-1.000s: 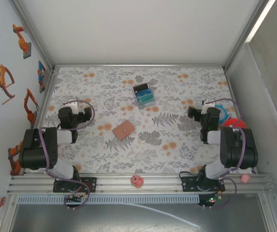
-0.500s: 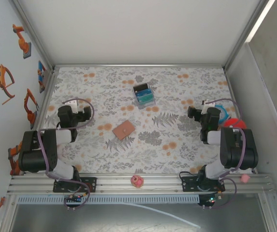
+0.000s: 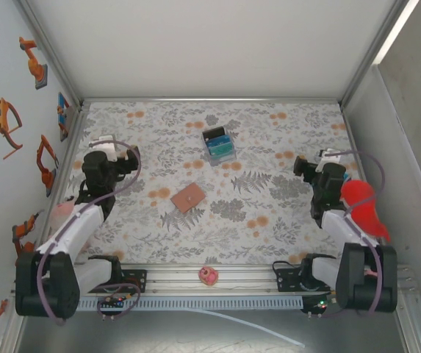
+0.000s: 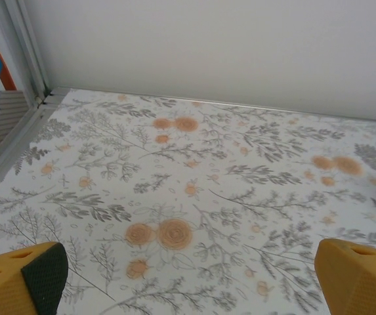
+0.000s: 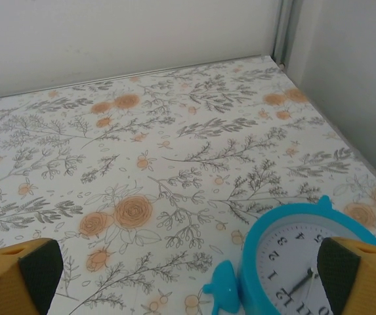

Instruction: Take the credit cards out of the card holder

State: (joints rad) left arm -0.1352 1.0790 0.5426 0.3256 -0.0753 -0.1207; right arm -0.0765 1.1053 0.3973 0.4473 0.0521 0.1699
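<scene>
The card holder point(image 3: 188, 198) lies folded shut on the flowered tablecloth, a small tan-brown square near the middle of the table. The credit cards are hidden. My left gripper point(image 3: 120, 159) hovers at the left side, well apart from the card holder; in the left wrist view point(image 4: 191, 282) its yellow fingers stand wide apart over bare cloth. My right gripper point(image 3: 308, 168) is at the right side, also open point(image 5: 188, 275), with nothing between its fingers.
A small black box point(image 3: 218, 144) with blue and teal contents stands behind the card holder. A blue alarm clock point(image 5: 306, 262) lies just under the right gripper. A red object point(image 3: 361, 204) sits by the right arm. A pink object point(image 3: 208, 276) rests on the front rail.
Both arms have lifted their grippers higher above the table. The left gripper shifted slightly back and left, the right one slightly right. The red object now shows in full.
</scene>
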